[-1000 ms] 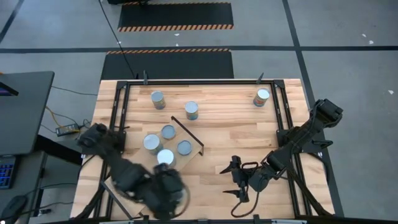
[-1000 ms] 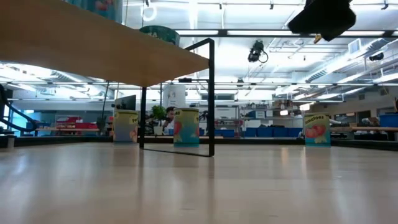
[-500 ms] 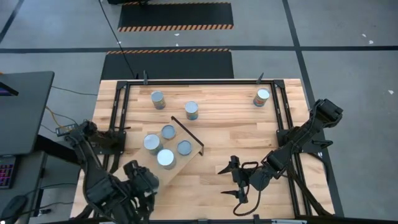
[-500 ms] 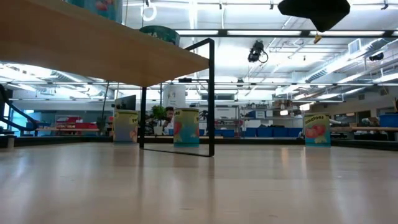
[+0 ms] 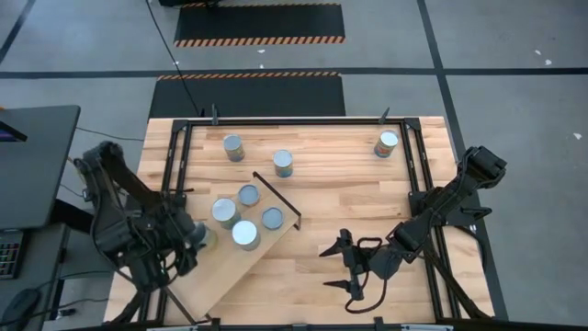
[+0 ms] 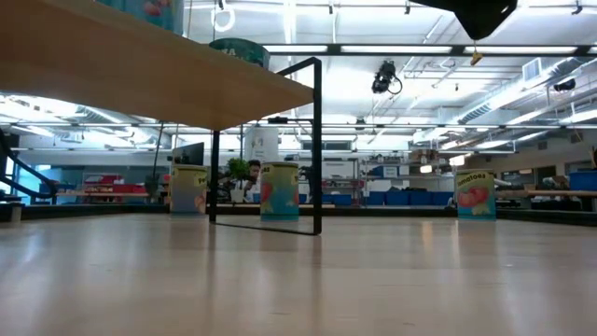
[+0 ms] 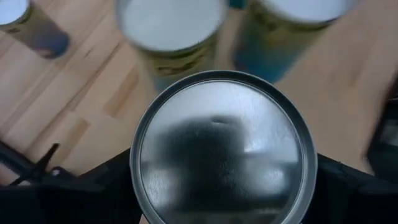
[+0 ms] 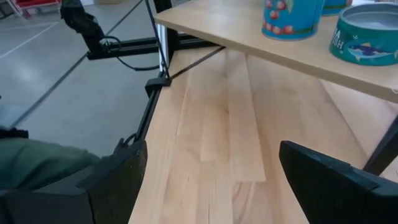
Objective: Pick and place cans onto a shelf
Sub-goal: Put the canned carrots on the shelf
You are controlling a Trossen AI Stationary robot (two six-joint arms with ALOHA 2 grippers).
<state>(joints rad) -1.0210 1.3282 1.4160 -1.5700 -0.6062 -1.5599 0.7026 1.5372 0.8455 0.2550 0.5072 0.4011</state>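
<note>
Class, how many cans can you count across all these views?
8. Three cans stand on the tabletop. Four stand on the shelf. The eighth can is in the left gripper.

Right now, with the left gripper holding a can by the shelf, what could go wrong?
1. The left gripper seems closed on a can close beside the four cans already on the shelf. Lowering it here could knock the nearest can.
2. The shelf lies at an angle on the table, so a can set near its edge might tip off.

The right gripper waits open, clear of this.
</note>
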